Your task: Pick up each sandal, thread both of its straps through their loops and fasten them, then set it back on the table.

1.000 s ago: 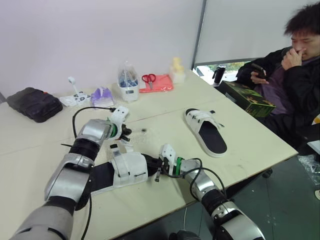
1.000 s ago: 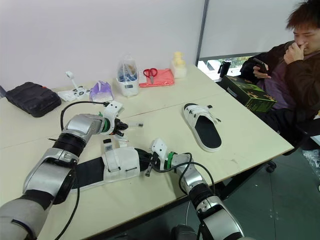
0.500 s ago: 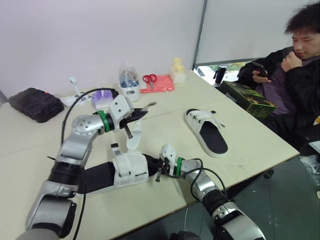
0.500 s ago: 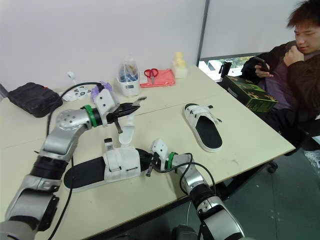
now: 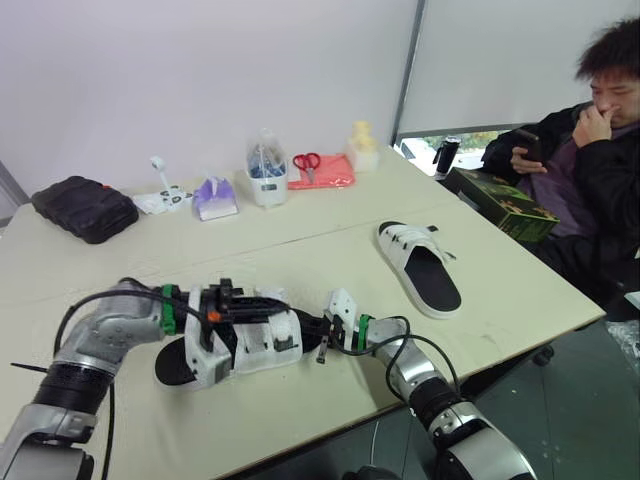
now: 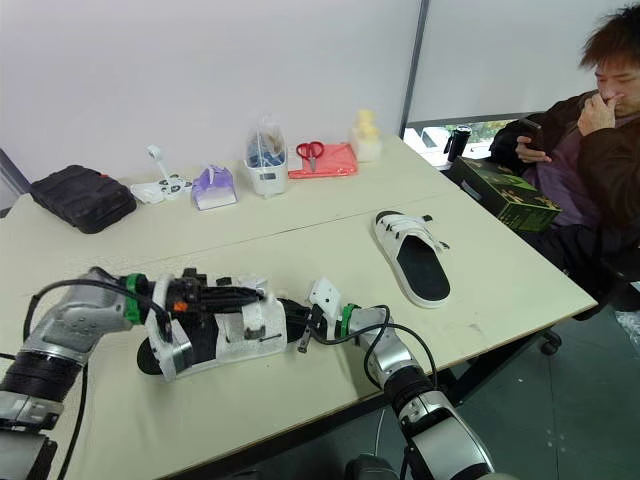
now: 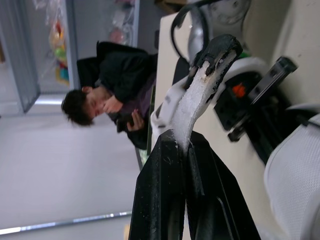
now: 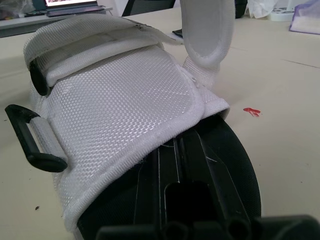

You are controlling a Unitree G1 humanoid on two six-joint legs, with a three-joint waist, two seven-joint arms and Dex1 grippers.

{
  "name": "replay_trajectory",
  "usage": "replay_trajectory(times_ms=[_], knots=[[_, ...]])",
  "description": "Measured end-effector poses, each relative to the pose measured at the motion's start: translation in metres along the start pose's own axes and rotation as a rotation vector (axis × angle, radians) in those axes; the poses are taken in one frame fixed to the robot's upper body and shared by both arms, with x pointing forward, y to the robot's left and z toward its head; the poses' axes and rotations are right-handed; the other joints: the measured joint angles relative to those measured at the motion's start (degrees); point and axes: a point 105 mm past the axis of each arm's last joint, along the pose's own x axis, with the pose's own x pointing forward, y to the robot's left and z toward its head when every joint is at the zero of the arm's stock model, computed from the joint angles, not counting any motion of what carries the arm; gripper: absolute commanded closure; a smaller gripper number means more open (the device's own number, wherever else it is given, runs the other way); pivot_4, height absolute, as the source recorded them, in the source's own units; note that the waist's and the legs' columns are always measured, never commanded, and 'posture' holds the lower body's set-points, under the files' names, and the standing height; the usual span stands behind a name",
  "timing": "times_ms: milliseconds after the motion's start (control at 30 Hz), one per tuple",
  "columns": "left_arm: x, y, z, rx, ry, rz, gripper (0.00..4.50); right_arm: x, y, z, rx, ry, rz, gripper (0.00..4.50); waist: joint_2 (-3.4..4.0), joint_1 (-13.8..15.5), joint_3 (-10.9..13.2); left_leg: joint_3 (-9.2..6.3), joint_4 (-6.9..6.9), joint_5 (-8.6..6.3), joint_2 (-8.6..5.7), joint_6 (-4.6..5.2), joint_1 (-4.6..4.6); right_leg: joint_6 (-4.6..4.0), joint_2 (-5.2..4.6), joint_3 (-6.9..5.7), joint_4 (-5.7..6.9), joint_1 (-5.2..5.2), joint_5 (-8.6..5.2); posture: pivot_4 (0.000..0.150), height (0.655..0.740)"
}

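The near sandal, black-soled with white woven straps, lies at the table's front. My left gripper is raised above it, shut on a white strap that it holds pinched at its fingertips. My right gripper is at the sandal's right-hand end, shut on the black sole. In the right wrist view the wide strap lies over the sole, a second strap stands up behind it, and a black loop sticks out at the side. The second sandal lies flat further right.
Along the table's back stand a black pouch, a purple pack, a white container, scissors on a red cloth and a yellow object. A green box sits at the right corner beside a seated person.
My left gripper has moved up and over the near sandal, bringing the strap with it. The camera has shifted. The right gripper has stayed put.
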Motion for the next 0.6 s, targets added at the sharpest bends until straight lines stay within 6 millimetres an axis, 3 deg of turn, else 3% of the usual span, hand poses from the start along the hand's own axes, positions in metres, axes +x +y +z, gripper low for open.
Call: replay_trajectory(times_ms=[67, 200, 500, 600], knots=[[0.0, -0.001, 0.0, 0.003, 0.004, 0.001, 3.59, 0.0, 0.0, 0.0, 0.0, 0.0, 0.002, 4.5, 0.01, 0.02, 0.0, 0.07, -0.01, -0.02, 0.01, 0.03, 0.0, 0.02, 0.03, 0.0, 0.02, 0.0, 0.01, 0.15, 0.74], [-0.005, -0.009, 0.002, -0.058, 0.029, 0.027, 1.63, 0.0, 0.001, 0.0, 0.0, 0.0, 0.005, 4.5, 0.09, 0.0, -0.02, 0.14, -0.01, -0.05, 0.12, 0.09, 0.02, 0.17, 0.07, -0.02, 0.03, -0.01, 0.1, 0.15, 0.74], [-0.028, -0.021, 0.005, -0.114, 0.123, 0.047, 1.63, 0.001, 0.001, 0.0, 0.0, 0.002, 0.008, 4.5, 0.13, 0.02, -0.03, 0.12, -0.03, -0.06, 0.24, 0.09, 0.03, -0.01, 0.05, -0.05, 0.01, -0.08, -0.01, 0.15, 0.74], [-0.044, -0.034, 0.006, -0.179, 0.209, 0.047, 1.63, 0.003, 0.002, 0.001, 0.0, 0.002, 0.019, 4.5, 0.16, -0.05, -0.02, 0.27, -0.1, -0.1, 0.35, 0.15, 0.12, 0.01, 0.03, -0.09, 0.01, -0.14, 0.0, 0.15, 0.74]])
